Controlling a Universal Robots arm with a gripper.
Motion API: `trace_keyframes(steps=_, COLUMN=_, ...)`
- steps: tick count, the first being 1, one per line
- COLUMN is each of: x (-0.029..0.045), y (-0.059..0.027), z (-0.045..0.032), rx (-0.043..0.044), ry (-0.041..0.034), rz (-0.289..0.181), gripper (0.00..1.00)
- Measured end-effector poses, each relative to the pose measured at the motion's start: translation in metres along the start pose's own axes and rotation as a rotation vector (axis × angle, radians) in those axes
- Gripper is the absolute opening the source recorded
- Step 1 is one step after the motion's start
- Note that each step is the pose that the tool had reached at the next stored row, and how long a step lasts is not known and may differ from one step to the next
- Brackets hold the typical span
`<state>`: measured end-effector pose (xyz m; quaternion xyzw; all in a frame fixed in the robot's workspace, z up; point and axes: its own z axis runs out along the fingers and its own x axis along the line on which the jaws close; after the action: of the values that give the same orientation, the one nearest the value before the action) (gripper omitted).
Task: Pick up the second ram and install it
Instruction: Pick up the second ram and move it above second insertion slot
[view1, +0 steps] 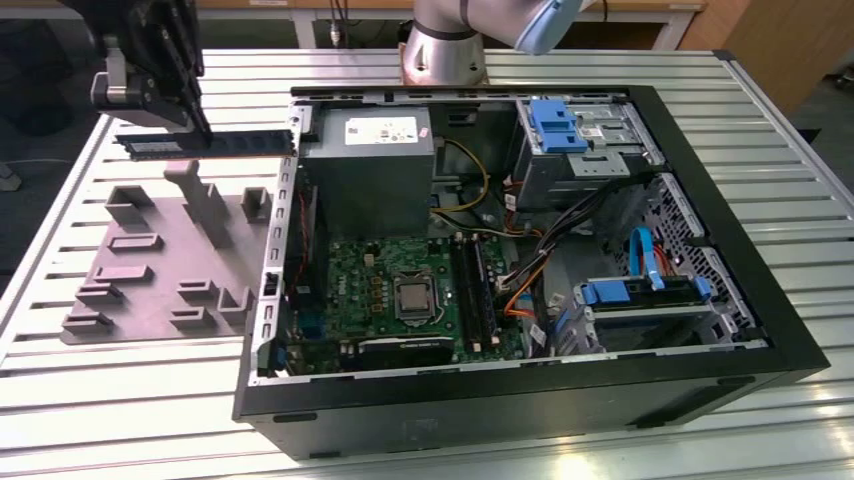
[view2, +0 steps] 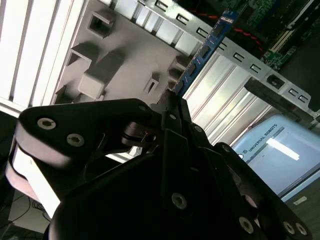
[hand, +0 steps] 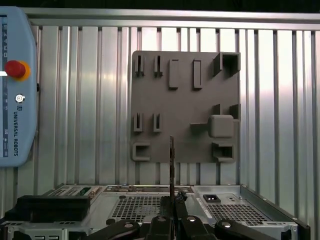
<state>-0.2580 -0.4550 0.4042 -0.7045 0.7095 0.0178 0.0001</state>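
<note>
1. The black hand (view1: 199, 128) is pinching the long, thin, dark blue-green ram stick (view1: 227, 143).
2. The stick is hanging level over the grey moulded tray (view1: 147, 270), beside the open black computer case (view1: 534, 405) on the ribbed metal worktop (view1: 120, 400).

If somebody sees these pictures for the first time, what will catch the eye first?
The gripper holds the ram level in the air by the grey tray, at the exterior view's left. Beside them lies the open computer case, its green board showing.
</note>
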Motion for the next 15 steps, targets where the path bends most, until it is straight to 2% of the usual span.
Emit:
trace_keyframes(steps=8, x=-0.0003, y=-0.0158, z=-0.0004, rx=0.0, ry=0.0001, rz=0.0, gripper=0.14)
trace_keyframes(steps=15, x=-0.0009, y=-0.0263, z=-0.0007, rx=0.0, ry=0.0001, rz=0.0, gripper=0.14)
